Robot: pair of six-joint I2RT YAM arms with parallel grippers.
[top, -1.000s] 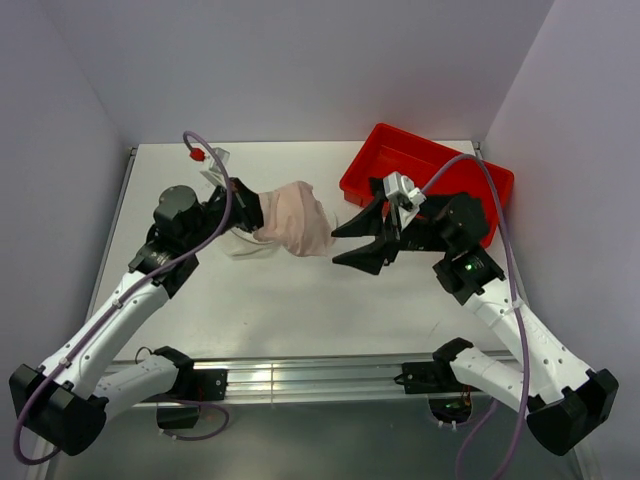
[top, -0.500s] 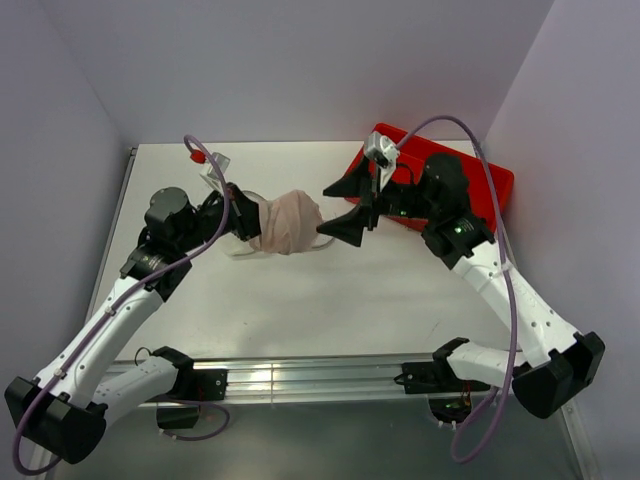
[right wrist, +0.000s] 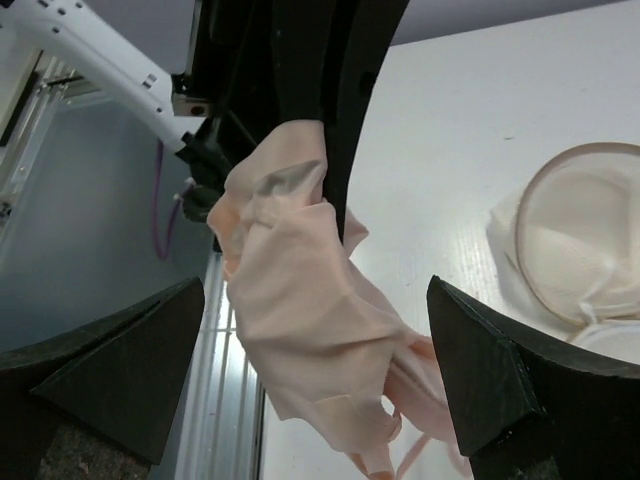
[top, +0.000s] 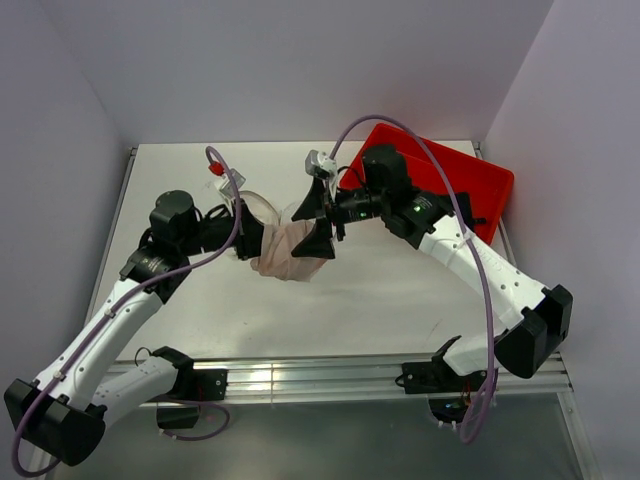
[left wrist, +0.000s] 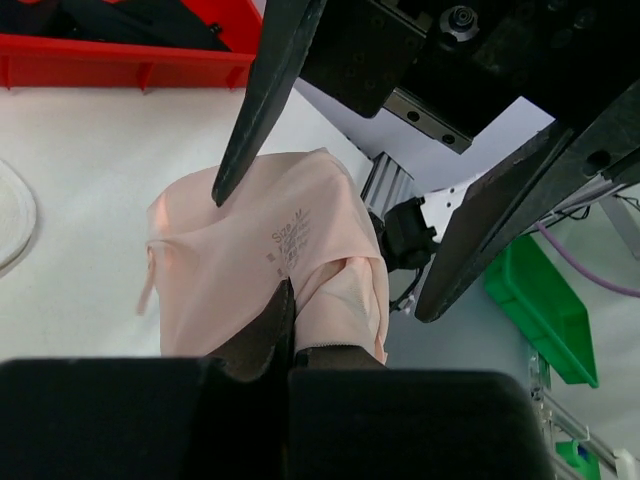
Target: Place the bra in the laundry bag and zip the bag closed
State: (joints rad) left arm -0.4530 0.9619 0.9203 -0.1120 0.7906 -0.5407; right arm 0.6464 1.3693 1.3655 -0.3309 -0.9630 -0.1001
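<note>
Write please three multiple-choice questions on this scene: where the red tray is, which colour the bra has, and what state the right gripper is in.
1. The red tray lies:
A) between the arm bases
B) at the far right corner of the table
C) under the left arm

2. The bra is:
A) green
B) black
C) pale pink

3. The right gripper is:
A) open, one finger on either side of the bra
B) shut on the bra
C) shut on the tray

Answers: 1 B, the top view shows it there; 2 C, both wrist views show it; 3 A, its fingers stand wide apart.
</note>
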